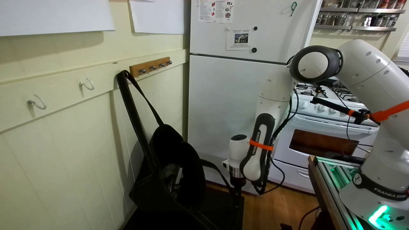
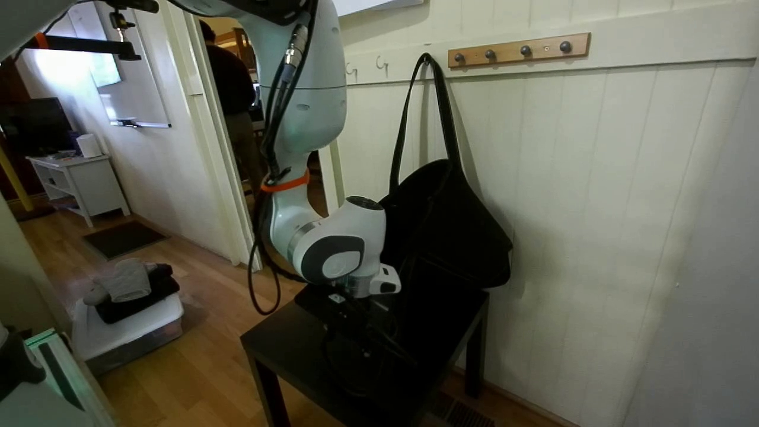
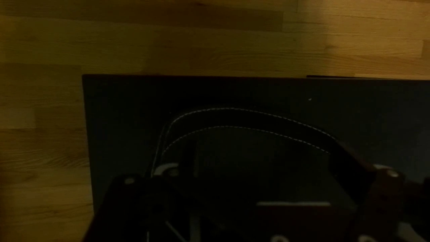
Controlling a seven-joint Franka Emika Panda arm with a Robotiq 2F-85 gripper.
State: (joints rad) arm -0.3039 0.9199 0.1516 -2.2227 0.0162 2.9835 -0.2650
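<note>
A black bag [image 2: 459,243] hangs against the wall in both exterior views. One of its straps [image 1: 131,105] is looped over a wall hook, and the bag's mouth gapes. My gripper [image 3: 268,163] points down over a black table [image 3: 114,111], with its jaws wide apart. Just beyond its fingers in the wrist view curves a black strap with white stitching [image 3: 248,117]; its right end passes behind the right finger [image 3: 351,173]. Whether the fingers touch the strap I cannot tell. In an exterior view the dark gripper [image 1: 236,193] stands beside the bag, its fingertips lost against the black table.
A wooden rack with metal knobs [image 1: 150,67] and white hooks [image 1: 87,84] are fixed to the wall. A white fridge [image 1: 220,95] and a stove [image 1: 319,127] stand behind the arm. A lidded box with clothes on it [image 2: 127,332] sits on the floor. A person [image 2: 231,89] stands beyond the doorway.
</note>
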